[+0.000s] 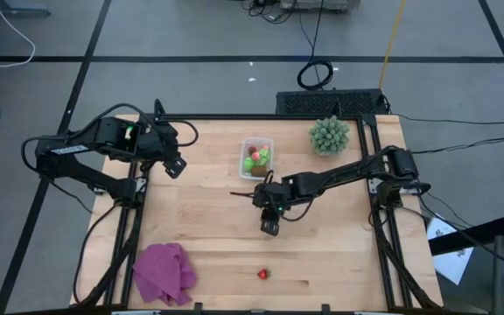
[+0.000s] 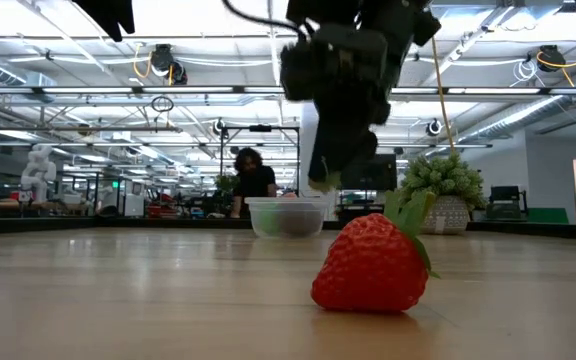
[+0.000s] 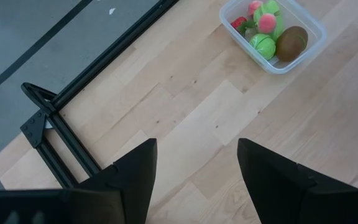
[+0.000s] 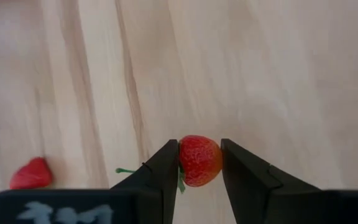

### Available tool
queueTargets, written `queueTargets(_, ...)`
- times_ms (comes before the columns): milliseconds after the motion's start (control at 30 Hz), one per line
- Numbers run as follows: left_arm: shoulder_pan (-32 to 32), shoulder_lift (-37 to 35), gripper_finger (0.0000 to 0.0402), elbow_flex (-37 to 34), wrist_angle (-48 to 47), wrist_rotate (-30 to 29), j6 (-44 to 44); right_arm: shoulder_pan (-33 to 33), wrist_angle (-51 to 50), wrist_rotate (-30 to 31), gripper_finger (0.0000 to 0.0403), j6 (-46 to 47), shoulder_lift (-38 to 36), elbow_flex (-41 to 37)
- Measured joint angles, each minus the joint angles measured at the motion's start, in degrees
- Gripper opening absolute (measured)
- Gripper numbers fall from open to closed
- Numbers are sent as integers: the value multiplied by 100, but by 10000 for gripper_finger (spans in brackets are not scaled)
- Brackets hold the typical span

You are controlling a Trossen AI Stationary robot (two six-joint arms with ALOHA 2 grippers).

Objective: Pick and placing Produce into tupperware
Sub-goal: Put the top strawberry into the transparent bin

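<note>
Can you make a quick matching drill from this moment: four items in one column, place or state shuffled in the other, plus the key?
Items:
1. right pincer
2. left pincer
3. tupperware
4. purple cloth

Places or states:
A. holds green pieces, a brown piece and red pieces
B. shut on a strawberry above mid-table
C. near table corner on the left arm's side
D. open, empty, at the far left edge

Pairs: 1-B, 2-D, 3-A, 4-C
</note>
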Motion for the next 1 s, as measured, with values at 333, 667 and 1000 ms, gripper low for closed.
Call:
queueTargets(333, 0, 0, 228, 0, 0, 2, -16, -469, 460, 382, 102, -614, -476, 11)
queueTargets(667, 0, 0, 228, 0, 13, -37, -9, -1592, 1306, 363, 102, -1414, -465, 15)
queueTargets(1000, 0, 0, 228, 0, 20, -44, 52, -2490, 1739, 361, 102, -1499, -469, 15)
